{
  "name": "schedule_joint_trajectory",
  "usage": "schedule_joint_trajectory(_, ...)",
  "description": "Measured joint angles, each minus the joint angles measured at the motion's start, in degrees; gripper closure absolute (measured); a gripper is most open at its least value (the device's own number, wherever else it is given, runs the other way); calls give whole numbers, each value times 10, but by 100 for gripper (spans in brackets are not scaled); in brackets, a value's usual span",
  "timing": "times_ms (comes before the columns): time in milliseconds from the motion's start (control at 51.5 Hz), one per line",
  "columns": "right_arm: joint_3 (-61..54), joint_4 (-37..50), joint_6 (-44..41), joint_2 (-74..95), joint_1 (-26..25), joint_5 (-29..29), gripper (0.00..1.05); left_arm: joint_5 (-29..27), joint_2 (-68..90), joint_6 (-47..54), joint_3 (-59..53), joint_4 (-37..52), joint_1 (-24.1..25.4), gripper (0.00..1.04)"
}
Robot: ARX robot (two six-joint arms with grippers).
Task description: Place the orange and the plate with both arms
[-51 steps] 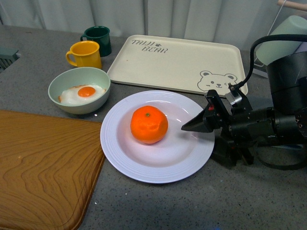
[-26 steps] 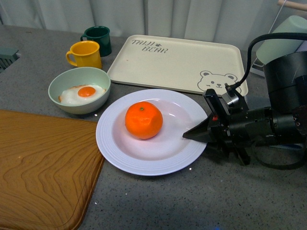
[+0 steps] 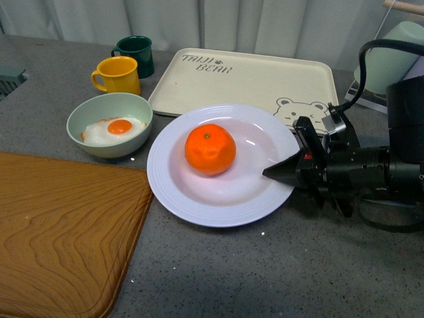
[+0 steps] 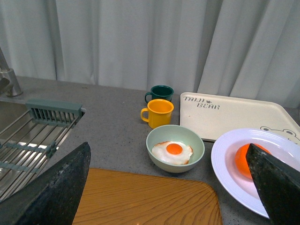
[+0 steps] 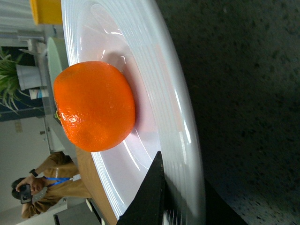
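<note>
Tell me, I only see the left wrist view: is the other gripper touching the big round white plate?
Observer: Yes. In the front view the right gripper pinches the big round white plate by its rim on the robot's right.
Operator: Is the round bright orange fruit whole?
Observer: Yes, the round bright orange fruit sits whole mid-plate, green stem dot up.
Operator: Anyone watching?
Observer: The right wrist view shows a person in a brown top holding a phone.
</note>
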Motion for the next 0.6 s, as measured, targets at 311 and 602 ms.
schedule_joint_trajectory(311,82,-15,51,-9,-14,28,100,0,0,0,0,0,0,7)
schedule_joint_trajectory(602,196,-61,96,34,-20,80,100,0,0,0,0,0,0,7)
